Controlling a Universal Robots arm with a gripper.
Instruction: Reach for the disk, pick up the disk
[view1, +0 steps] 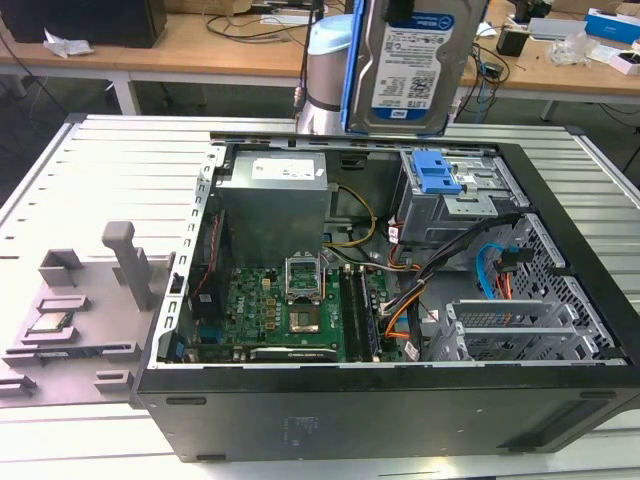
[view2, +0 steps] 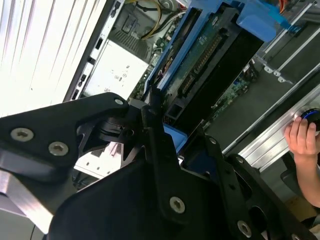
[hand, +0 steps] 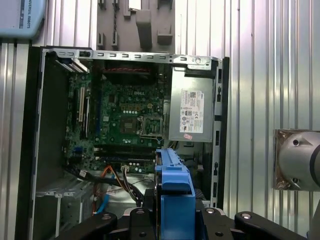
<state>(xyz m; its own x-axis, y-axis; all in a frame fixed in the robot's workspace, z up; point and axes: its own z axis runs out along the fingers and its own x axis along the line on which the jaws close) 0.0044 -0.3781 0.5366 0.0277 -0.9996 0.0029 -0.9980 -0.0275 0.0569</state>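
The disk, silver with a white-and-blue label and a blue frame, hangs upright in the air above the back of the open computer case. In both wrist views my gripper is shut on it. Its black fingers clamp the blue frame. The first wrist view shows the disk edge-on, with the case's inside far below it. In the second wrist view, the disk's circuit-board side and connector face the camera.
Inside the case lie the motherboard, a grey power supply and a drive cage with a blue latch. A grey fixture stands on the slatted table at the exterior view's left. A person's hand rests by the table edge.
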